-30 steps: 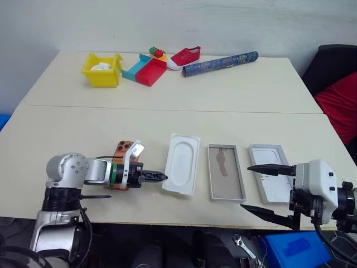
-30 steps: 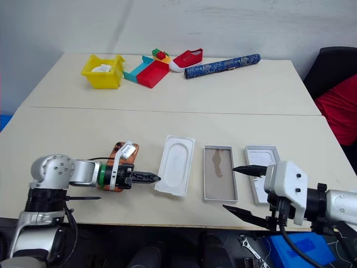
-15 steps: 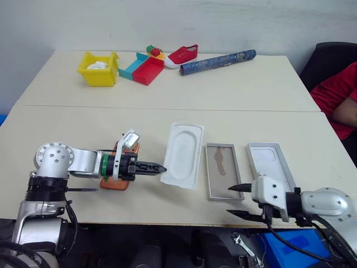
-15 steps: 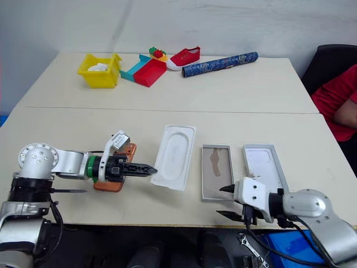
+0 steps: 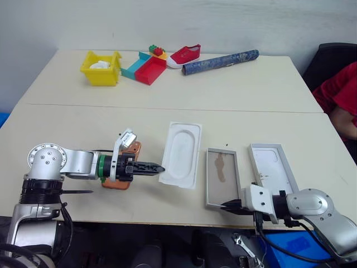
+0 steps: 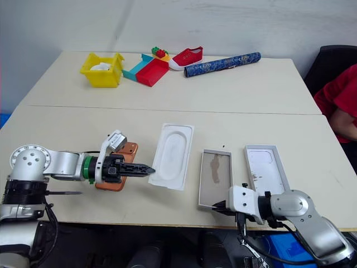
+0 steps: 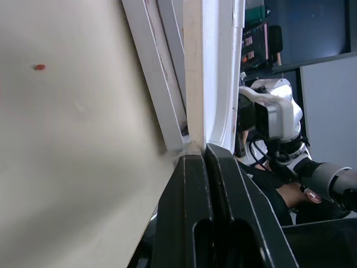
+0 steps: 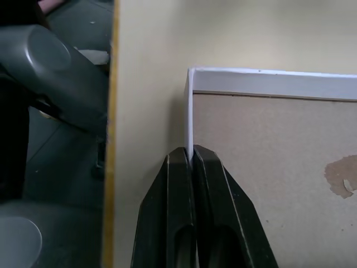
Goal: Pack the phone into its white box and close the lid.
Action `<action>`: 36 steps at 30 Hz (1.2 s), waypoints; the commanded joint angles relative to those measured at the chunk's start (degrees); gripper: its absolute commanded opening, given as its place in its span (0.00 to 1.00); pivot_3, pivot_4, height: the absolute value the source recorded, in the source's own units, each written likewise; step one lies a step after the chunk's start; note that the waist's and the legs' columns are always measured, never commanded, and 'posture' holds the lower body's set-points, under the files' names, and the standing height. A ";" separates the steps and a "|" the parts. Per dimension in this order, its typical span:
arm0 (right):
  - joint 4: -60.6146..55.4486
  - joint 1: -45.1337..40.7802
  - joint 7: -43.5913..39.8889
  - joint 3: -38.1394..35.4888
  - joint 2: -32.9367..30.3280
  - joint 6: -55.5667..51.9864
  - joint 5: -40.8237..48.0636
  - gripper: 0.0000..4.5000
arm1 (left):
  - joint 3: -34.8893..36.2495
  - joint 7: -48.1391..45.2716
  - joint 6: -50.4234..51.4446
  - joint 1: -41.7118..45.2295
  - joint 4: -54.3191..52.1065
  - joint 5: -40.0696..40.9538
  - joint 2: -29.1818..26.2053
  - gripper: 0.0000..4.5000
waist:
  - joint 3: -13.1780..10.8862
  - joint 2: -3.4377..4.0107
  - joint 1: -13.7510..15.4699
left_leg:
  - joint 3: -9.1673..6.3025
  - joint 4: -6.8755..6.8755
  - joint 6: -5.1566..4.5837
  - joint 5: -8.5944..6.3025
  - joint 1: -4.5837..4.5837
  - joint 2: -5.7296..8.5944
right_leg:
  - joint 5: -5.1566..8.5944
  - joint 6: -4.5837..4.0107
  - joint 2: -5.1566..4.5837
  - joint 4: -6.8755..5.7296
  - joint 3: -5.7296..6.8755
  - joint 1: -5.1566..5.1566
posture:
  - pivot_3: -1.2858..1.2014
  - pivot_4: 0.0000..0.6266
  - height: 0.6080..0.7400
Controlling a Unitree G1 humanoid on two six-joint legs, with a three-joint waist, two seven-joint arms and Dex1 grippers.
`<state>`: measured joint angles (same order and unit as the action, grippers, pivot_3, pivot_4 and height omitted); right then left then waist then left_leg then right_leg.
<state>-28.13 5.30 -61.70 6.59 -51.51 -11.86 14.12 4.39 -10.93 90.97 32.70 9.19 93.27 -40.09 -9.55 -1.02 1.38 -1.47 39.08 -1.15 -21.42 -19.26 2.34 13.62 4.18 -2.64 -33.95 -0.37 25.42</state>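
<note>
The phone (image 5: pixel 131 149) is orange and lies flat on the table, mostly hidden under my left wrist. My left gripper (image 5: pixel 158 167) is shut, its tips pinching the left rim of a white moulded insert (image 5: pixel 184 153), as the left wrist view (image 7: pixel 194 148) also shows. The white box (image 5: pixel 223 190), with its grey-brown floor, lies right of the insert. My right gripper (image 8: pixel 191 152) is shut on the thin wall at the box's near-left corner (image 5: pixel 227 206). The lid (image 5: pixel 272 167), all white inside, lies right of the box.
At the far side of the table are a yellow bin (image 5: pixel 100 68), teal and red trays (image 5: pixel 146 68), a red shoe (image 5: pixel 185 54) and a blue patterned roll (image 5: pixel 220 61). A person's red sleeve (image 5: pixel 341 96) is at the right. The table's front edge runs just under my right gripper.
My right gripper was open by the lid. It came down and left, then shut on the box's near-left corner. My left gripper stayed shut at the insert, which has risen slightly.
</note>
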 commanded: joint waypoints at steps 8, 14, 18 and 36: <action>2.29 -0.69 3.96 3.62 2.43 5.55 -8.11 0.01 | -7.48 12.23 -8.76 -2.37 -6.04 13.61 2.24 0.00 | 0.01 -0.02 -0.02 | -0.01 0.01 0.05 0.03 0.02 0.02 | 0.00 0.00 0.00 -0.04 0.00 -0.01 | 0.52 0.24 1.00; 0.26 1.35 3.30 1.92 1.67 3.86 -5.44 0.20 | -11.89 14.63 -11.14 0.09 -4.62 15.58 3.43 0.00 | 0.02 -0.02 0.07 | -0.01 0.01 0.08 0.07 0.04 0.03 | 0.00 0.00 0.00 -0.08 0.01 -0.02 | 0.52 0.24 1.00; -8.60 6.70 3.12 -8.44 0.12 -1.58 3.66 0.50 | -14.51 15.07 -11.35 1.79 -3.37 15.24 5.30 0.00 | 0.01 -0.01 0.23 | -0.04 0.02 0.07 0.08 0.01 0.05 | 0.00 -0.01 0.00 -0.06 0.03 -0.02 | 0.52 0.24 1.00; -26.80 25.64 4.19 -52.97 -0.67 -22.40 33.03 0.99 | -22.19 29.21 -15.57 1.30 -1.73 19.64 10.61 0.00 | 0.03 -0.05 0.21 | -0.16 0.01 0.08 0.07 0.10 0.00 | -0.01 0.01 -0.01 0.00 0.07 -0.23 | 0.52 0.24 1.00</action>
<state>-53.13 31.37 -58.84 -45.56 -52.03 -33.92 45.78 -17.74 17.60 76.04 34.32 9.29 111.02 -29.82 -9.52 -1.06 1.60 -1.63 39.09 -1.08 -21.35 -19.16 2.34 13.61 4.19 -2.64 -33.96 -0.31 25.18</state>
